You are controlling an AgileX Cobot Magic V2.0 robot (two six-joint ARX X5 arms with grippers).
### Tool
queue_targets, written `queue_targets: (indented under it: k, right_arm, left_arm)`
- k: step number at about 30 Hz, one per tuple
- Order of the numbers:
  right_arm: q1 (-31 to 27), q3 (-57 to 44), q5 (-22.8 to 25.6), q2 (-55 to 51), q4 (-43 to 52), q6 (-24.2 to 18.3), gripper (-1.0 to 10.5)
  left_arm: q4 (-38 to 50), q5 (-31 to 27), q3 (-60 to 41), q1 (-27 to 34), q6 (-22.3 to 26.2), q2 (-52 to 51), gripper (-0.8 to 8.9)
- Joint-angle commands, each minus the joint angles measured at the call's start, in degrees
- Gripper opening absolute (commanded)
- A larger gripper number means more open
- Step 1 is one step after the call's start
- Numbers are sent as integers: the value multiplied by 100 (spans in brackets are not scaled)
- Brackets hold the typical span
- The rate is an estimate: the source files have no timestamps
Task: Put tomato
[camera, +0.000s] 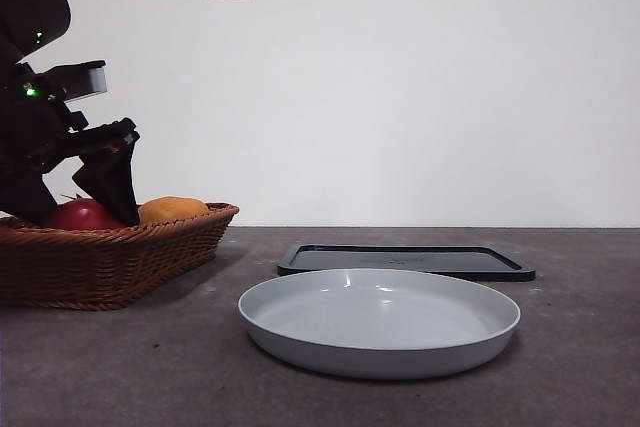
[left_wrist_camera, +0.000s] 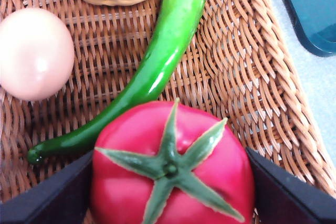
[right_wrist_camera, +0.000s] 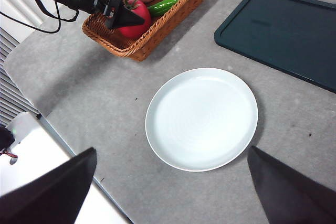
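Note:
The tomato (left_wrist_camera: 170, 166), glossy red with a green star-shaped stem top, lies in a woven basket (left_wrist_camera: 236, 77). My left gripper (left_wrist_camera: 169, 153) is lowered into the basket and closed on the tomato, one black jaw against it on each side. In the front view the tomato (camera: 80, 215) rests low in the basket (camera: 110, 257) at the far left, under the dark arm. From the right wrist view, the left gripper (right_wrist_camera: 131, 18) sits over the tomato (right_wrist_camera: 137, 24). My right gripper (right_wrist_camera: 170, 150) hangs open high above the table, holding nothing.
Sharing the basket are a long green pepper (left_wrist_camera: 163, 61), a pale pink fruit (left_wrist_camera: 34, 53) and an orange-yellow fruit (camera: 172, 209). A grey-white plate (camera: 380, 322) lies in the middle of the table, and a dark flat tray (camera: 405, 260) behind it.

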Motion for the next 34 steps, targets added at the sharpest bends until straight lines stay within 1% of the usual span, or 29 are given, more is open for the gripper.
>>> queue_targets:
  k: [1, 4, 8, 13, 16, 19, 25, 29, 32, 34]
  right_arm:
    - [26, 111, -13, 42, 50, 42, 459]
    - [26, 111, -13, 42, 50, 42, 459]
    - [26, 111, -13, 42, 50, 44, 459]
    - [26, 111, -9, 42, 50, 44, 459]
    - [26, 111, -2, 42, 52, 44, 459]
    - [24, 111, 0, 42, 52, 44, 459]
    - [26, 111, 0, 42, 50, 44, 459]
    - [26, 111, 2, 42, 50, 44, 459]
    - [24, 111, 0, 42, 50, 44, 459]
    - [26, 111, 0, 42, 48, 44, 459]
  left_arm:
    - [-66, -11, 116, -17, 0, 50, 329]
    - [-216, 17, 197, -17, -46, -35, 329]
    - [-356, 129, 409, -17, -240, -317, 329]
    - [-621, 636, 699, -116, -352, -835, 329]
    - [-741, 848, 782, -328, -396, -1150, 330]
    - [-789, 960, 782, -697, -433, -1375, 330]
    - [-824, 953, 782, -1775, -393, -1368, 330]
    - [-595, 859, 782, -2430, -214, -1075, 330]
    - [-365, 640, 782, -2798, -184, -756, 330]
    - [-79, 487, 782, -3099, -122, -369, 330]
